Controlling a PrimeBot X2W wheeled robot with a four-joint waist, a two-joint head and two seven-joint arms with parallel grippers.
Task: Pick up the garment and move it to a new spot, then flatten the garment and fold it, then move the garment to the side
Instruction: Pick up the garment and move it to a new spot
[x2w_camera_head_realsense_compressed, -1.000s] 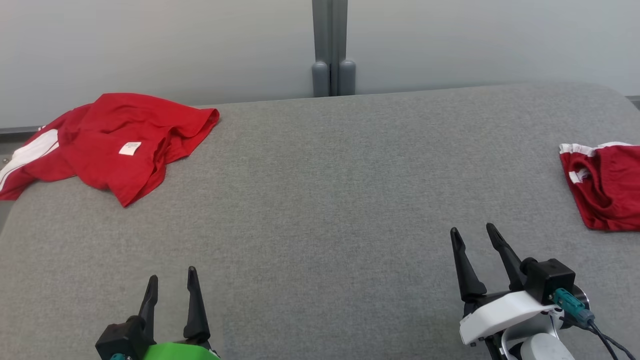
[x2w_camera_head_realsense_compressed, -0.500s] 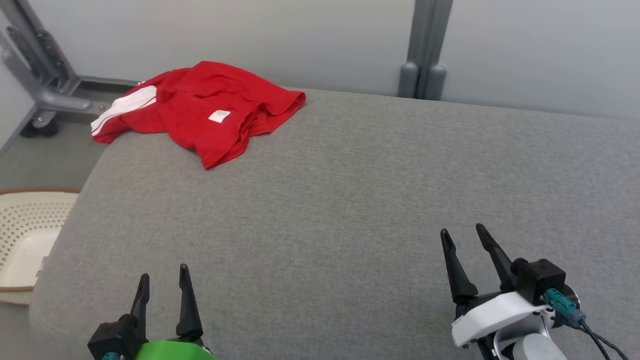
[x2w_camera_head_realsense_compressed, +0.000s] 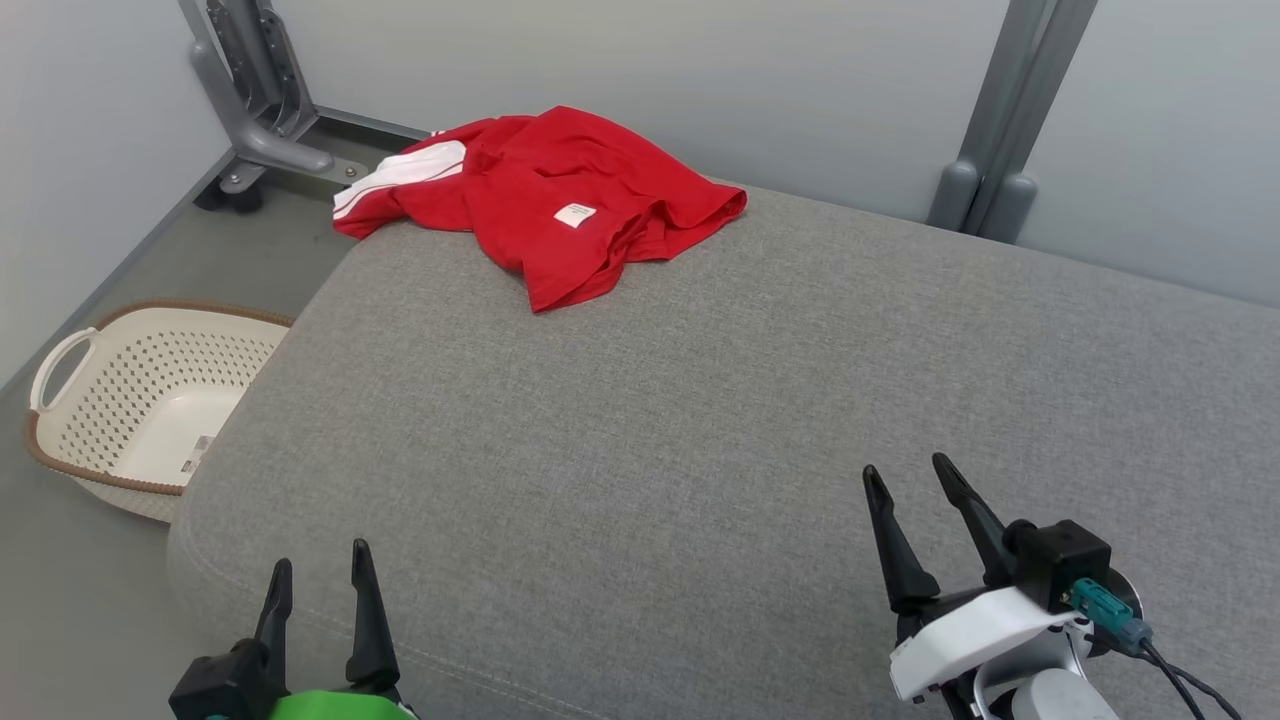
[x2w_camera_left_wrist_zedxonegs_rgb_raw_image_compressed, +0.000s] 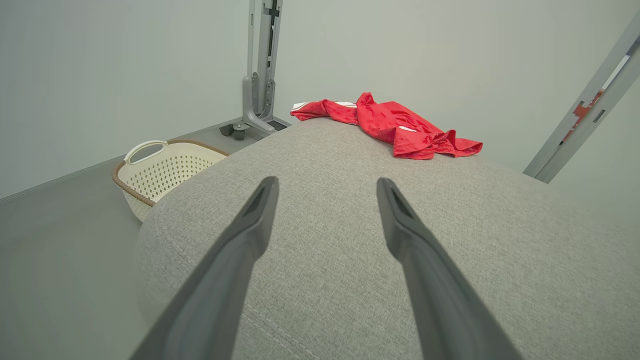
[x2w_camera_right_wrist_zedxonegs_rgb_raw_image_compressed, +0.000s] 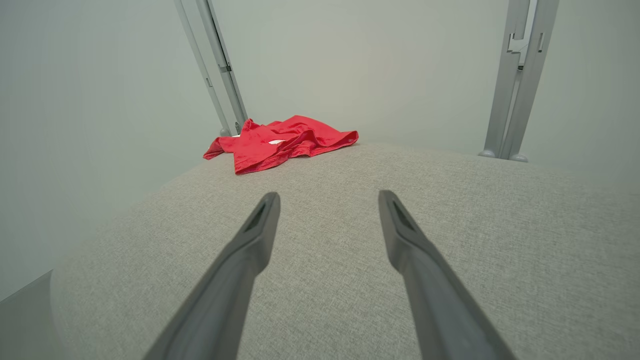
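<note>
Crumpled red shirt (x2w_camera_head_realsense_compressed: 590, 170), far corner.
Likely light and limp; pinch its near hem. Left tool (x2w_camera_head_realsense_compressed: 319, 556) and right tool (x2w_camera_head_realsense_compressed: 905, 464) both spread, empty.

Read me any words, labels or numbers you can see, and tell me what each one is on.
White tag on the red garment: print too small to read.
Sticker inside the basket: too blurred to read.
No other text visible.
</note>
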